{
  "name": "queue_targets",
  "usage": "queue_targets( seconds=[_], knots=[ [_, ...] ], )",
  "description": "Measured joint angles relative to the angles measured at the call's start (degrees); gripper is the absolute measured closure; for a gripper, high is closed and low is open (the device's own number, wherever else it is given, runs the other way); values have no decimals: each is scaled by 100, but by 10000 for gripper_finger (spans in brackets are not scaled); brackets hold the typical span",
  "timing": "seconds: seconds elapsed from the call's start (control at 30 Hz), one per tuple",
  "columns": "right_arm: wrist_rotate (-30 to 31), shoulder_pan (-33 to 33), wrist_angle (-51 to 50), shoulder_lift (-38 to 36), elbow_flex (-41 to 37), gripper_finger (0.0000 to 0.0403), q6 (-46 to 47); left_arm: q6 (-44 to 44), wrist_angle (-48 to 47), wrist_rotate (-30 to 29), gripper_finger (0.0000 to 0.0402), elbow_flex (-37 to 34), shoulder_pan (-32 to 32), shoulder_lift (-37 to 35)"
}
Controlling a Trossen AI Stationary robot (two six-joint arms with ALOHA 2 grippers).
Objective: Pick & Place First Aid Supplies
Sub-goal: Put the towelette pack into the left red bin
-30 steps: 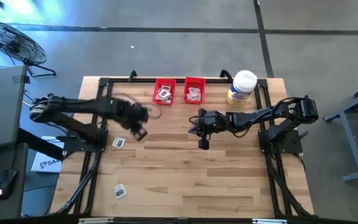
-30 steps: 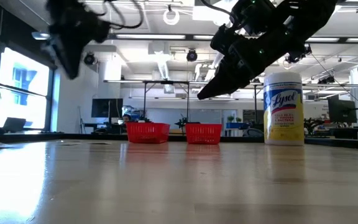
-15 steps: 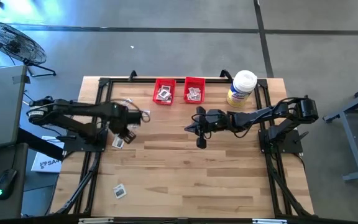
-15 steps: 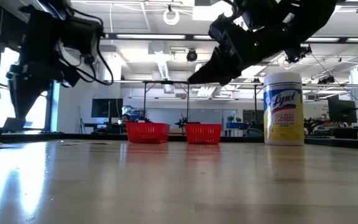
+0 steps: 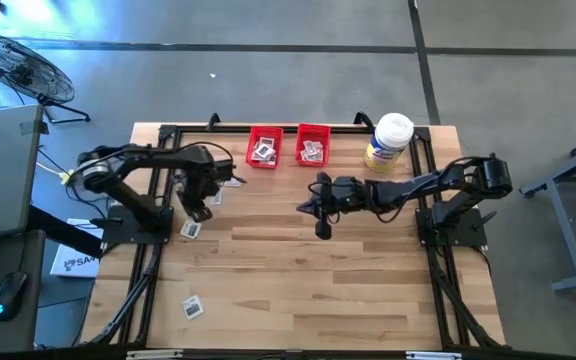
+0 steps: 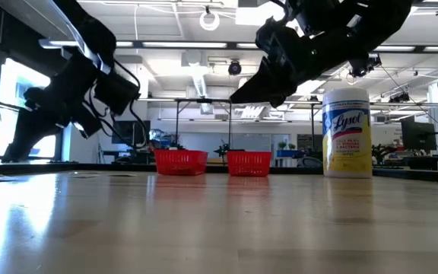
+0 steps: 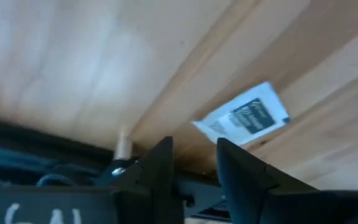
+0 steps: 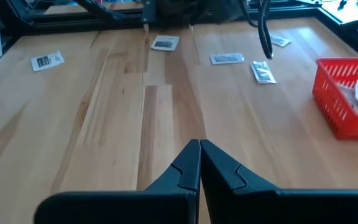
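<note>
Small white packets with dark print lie flat on the wooden table: one (image 5: 190,229) by the left edge, one (image 5: 193,307) near the front left, three (image 5: 230,183) left of the bins. More packets (image 5: 263,150) lie in the two red bins (image 5: 313,133) at the far edge. My left gripper (image 5: 200,211) hangs low over the left side, open by a narrow gap and empty, just short of the left-edge packet (image 7: 244,117). My right gripper (image 5: 323,230) is shut and empty above the table's middle, and shows shut in its wrist view (image 8: 199,148).
A large white-lidded jar with a yellow label (image 5: 388,140) stands at the far right beside the bins. The black frame rails (image 5: 153,250) run along the table's left and right edges. The right wrist view shows several loose packets (image 8: 227,58) and one bin (image 8: 347,93).
My left gripper has swung from the table's middle-left toward the left edge and down, ending low near the left-edge packet; its arm has folded back. My right gripper has risen a little. No packet has moved.
</note>
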Motion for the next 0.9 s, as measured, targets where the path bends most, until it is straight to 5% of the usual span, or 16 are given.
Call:
queue_targets(
  seconds=[0.53, 0.9],
  knots=[
    [131, 121, -91, 0, 0, 400, -15, -544, -118, 530, 282, 151, -200, 1024],
    [131, 119, -125, 0, 0, 400, -60, -1013, 654, 825, 282, -212, -1178, 1024]
  ],
)
